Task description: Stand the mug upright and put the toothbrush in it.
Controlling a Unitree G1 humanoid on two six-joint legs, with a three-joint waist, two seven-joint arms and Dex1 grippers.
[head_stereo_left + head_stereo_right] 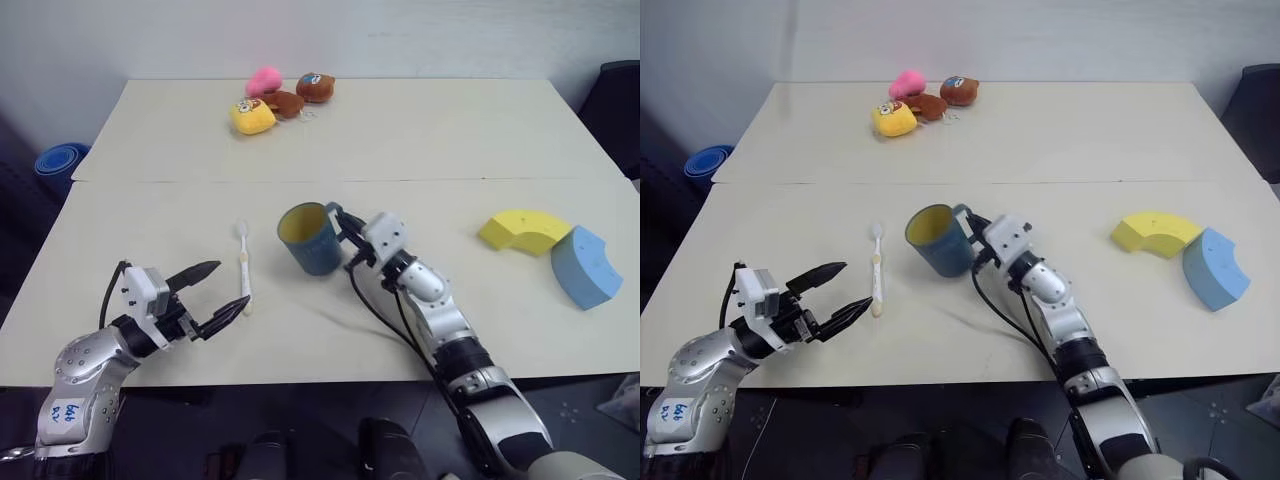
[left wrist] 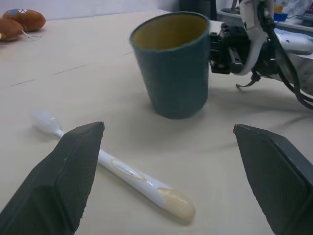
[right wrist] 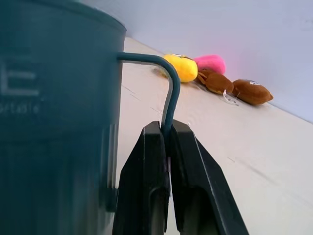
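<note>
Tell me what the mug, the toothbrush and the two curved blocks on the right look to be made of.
Mug: probably matte plastic or coated metal; dull teal wall, yellow inside, thin loop handle.
Toothbrush: glossy moulded plastic; smooth white handle, pale yellow end, white bristles.
Yellow block and light blue block: likely foam; soft matte faces, thick rounded edges.

Left hand [image 1: 207, 297] low, fingers spread wide, right hand [image 3: 167, 147] pinched closed, arm reaching forward

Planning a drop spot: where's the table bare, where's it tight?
Bare: the wide stretch between the mug and the yellow foam block, and the mid table below the plush toys. Tight: toothbrush, left pincer, mug, right pincer.
</note>
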